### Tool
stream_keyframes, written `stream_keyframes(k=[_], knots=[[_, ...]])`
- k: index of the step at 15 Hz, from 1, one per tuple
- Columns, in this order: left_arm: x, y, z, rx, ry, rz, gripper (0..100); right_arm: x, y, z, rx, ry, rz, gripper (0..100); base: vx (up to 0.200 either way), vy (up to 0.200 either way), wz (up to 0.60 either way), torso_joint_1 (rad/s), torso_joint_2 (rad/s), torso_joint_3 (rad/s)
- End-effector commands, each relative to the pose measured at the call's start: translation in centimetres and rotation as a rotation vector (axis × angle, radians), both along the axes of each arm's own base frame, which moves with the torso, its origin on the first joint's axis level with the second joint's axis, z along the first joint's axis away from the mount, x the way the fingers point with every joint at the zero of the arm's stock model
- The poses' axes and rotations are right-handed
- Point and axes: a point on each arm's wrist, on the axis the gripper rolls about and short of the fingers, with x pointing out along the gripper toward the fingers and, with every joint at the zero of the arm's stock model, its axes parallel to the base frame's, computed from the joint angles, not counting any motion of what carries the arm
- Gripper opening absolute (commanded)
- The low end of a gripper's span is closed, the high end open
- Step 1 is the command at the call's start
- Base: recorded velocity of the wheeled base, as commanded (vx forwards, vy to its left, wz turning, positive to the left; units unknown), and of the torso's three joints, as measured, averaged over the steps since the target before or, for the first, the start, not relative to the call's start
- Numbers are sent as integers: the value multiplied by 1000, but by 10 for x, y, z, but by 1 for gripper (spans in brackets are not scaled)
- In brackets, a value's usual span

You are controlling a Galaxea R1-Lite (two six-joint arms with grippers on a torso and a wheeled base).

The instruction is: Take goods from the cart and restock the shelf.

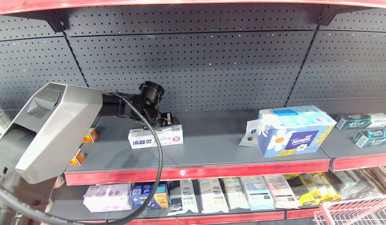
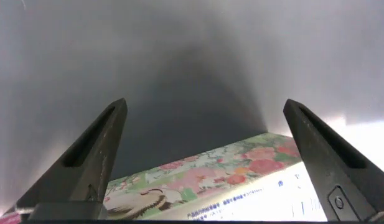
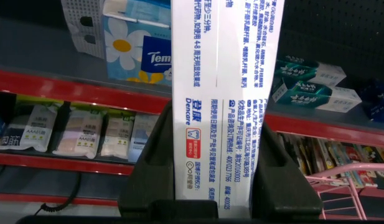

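On the grey middle shelf [image 1: 218,150] lies a white toothpaste box [image 1: 155,137]. My left gripper [image 1: 166,122] sits just behind and over it. In the left wrist view its two dark fingers [image 2: 95,158] stand wide apart, open, with the box's flowered face [image 2: 229,174] low between them. My right gripper [image 3: 220,134] is shut on another white toothpaste box [image 3: 226,74], held upright in front of the shelf, below and right of the tissue pack.
A blue-and-white tissue pack [image 1: 294,129] stands at the shelf's right, with green toothpaste boxes [image 1: 362,120] beyond it. Small orange boxes [image 1: 90,135] lie at the left. Packets fill the lower shelf [image 1: 211,195]. The pink wire cart [image 1: 358,211] is at bottom right.
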Motion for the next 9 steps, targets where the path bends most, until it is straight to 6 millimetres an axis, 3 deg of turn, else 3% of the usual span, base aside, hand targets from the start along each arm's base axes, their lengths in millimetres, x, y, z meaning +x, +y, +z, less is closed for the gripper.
stream_keyframes(k=[1, 9], knots=[[-2, 2, 7, -1, -5, -6, 100, 0, 0, -1, 0, 4, 1, 0, 0, 0, 0, 0, 0, 0], [-16, 7, 18, 7, 60, -39, 100, 3, 0, -2, 0, 18, -3, 0, 0, 0, 0, 0, 0, 0]])
